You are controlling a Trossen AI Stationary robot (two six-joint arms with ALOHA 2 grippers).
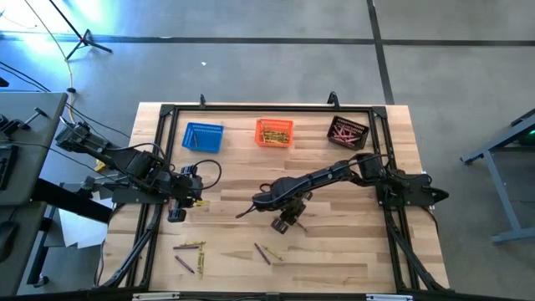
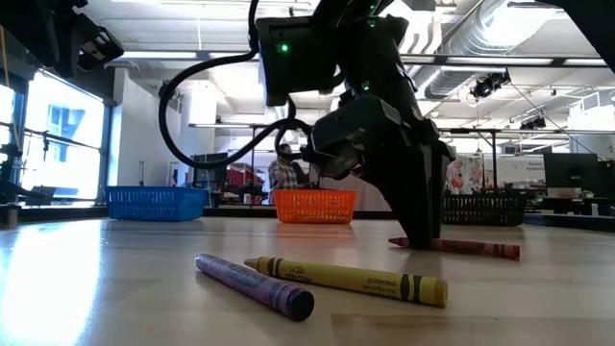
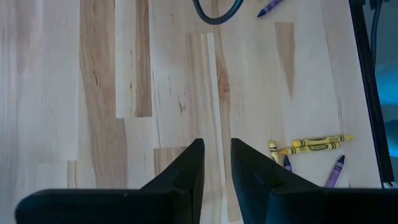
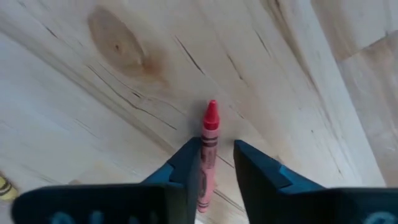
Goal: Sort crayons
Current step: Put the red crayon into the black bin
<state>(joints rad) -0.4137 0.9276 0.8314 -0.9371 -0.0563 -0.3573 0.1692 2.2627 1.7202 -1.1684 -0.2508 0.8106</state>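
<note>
Red crayon (image 4: 209,149) between right claw (image 4: 216,163) fingers

Pale wood-grain surface (image 1: 334,251) with a brown knot; reddish-pink crayon (image 4: 208,149) with black label print; yellow crayon (image 2: 351,280) with black bands, purple crayon (image 2: 255,285) alongside; blue basket (image 1: 202,137) at 11 o'clock, orange basket (image 1: 274,132) at 12, black basket (image 1: 347,131) at 1

Grey concrete floor (image 1: 276,67) — bright window (image 2: 58,135), exposed ceiling ducts (image 2: 500,29).
</note>
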